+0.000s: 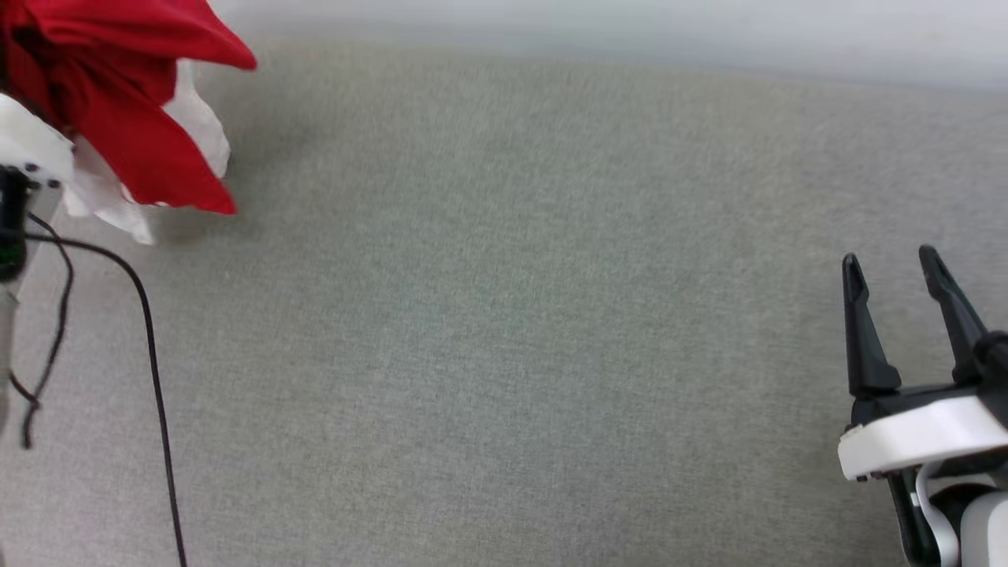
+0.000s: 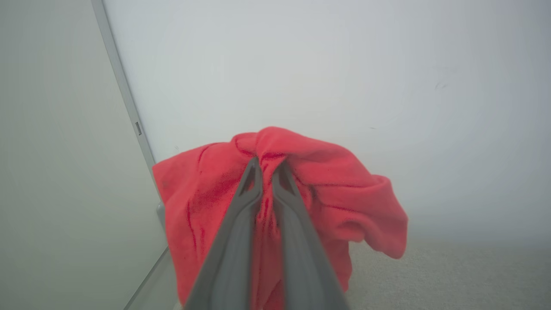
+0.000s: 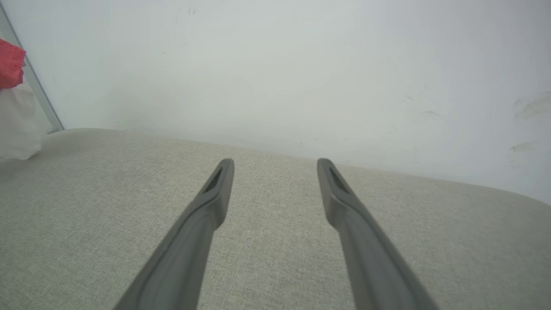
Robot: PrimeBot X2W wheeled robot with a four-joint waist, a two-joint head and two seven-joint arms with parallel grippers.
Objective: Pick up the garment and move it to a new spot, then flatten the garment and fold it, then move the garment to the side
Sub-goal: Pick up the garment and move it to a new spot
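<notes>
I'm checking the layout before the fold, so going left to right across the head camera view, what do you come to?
Red garment bunched and lifted at the upper left → bare grey fabric surface across the middle → right gripper, open, at the lower right.

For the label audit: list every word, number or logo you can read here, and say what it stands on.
None can be read.
The garment, bunched in the shut left gripper, presents plain red and white folds, no print facing a camera.
The wall bears faint scuffs, not writing.
</notes>
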